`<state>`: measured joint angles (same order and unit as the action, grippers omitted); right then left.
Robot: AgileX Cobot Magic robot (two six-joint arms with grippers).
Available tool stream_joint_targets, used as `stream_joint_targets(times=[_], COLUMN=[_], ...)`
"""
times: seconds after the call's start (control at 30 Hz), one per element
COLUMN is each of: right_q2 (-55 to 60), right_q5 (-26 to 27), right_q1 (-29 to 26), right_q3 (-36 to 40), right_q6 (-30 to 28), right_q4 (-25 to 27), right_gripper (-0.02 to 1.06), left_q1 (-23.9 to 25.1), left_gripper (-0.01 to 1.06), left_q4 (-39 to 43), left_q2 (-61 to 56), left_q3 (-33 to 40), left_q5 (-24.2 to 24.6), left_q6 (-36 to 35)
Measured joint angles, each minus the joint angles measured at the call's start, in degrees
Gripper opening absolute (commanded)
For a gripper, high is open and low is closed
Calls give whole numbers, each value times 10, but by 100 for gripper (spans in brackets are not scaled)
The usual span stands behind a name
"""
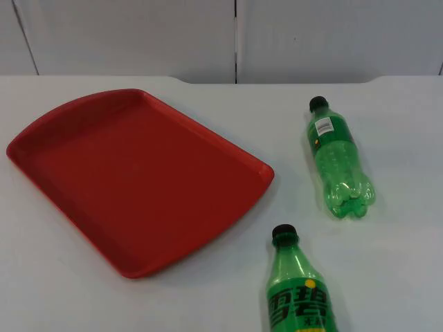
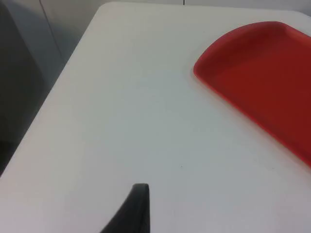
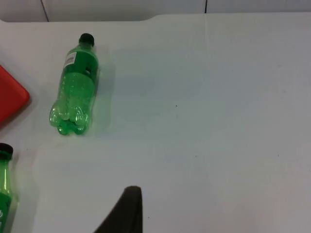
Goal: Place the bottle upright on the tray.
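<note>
- Lying flat on the table (image 1: pixel 208 304), right of the tray (image 1: pixel 131 176): far bottle (image 1: pixel 337 160), cap pointing far, base pointing near, long axis running near-to-far with a slight lean to the left.
- Lying near it, closer in: near bottle (image 1: pixel 297 290), cap also pointing far, body running off the near edge of the top view, so full length not judgeable.
- Sitting a short way from the tray's right rim: far bottle; sitting just beside the tray's near-right corner: near bottle.
- Waiting over the bare table right of both bottles: right gripper (image 3: pixel 127 211), one black fingertip in sight, finger state impossible to tell.
- Looking from the right wrist: far bottle (image 3: pixel 75 87) ahead and off to the left of the fingertip, near bottle (image 3: pixel 4 187) further left and closer.
- Waiting over the table left of the tray (image 2: pixel 257 77): left gripper (image 2: pixel 136 208), again one fingertip in sight, finger state impossible to tell.
- Judging reach: right arm nearer to both bottles, with the tray lying between them and the left arm.
- Judging the coming grasp: closing across the short width of a bottle, at right angles to its near-far axis, then tipping cap-up before setting down.
- Counting: two bottles, both green with black caps; one red tray, holding nothing; two grippers.
- Nothing yet upright, nothing yet on the tray.
</note>
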<state>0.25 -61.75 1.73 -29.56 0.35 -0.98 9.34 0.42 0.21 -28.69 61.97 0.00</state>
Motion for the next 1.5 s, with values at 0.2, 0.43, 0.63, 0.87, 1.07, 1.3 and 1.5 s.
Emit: stream_joint_targets(times=[0.2, 0.43, 0.63, 0.87, 1.07, 1.3, 1.5], right_q2=[0, 0, 0, 0, 0, 0, 0], right_q5=[0, 0, 0, 0, 0, 0, 0], right_q1=[0, 0, 0, 0, 0, 0, 0], right_q3=[0, 0, 0, 0, 0, 0, 0], right_q6=[0, 0, 0, 0, 0, 0, -4], right_q4=[0, 0, 0, 0, 0, 0, 0], right_gripper=[105, 105, 105, 105, 105, 105, 105], left_q1=[0, 0, 0, 0, 0, 0, 0], left_gripper=[105, 105, 105, 105, 105, 105, 105], left_q4=[-4, -11, -47, -98, -137, -177, -208], left_q2=[0, 1, 55, 119, 174, 232, 274], left_q3=[0, -12, -39, -80, -117, -130, -130], left_q5=[0, 28, 58, 63, 64, 66, 66], left_q6=[0, 0, 0, 0, 0, 7, 28])
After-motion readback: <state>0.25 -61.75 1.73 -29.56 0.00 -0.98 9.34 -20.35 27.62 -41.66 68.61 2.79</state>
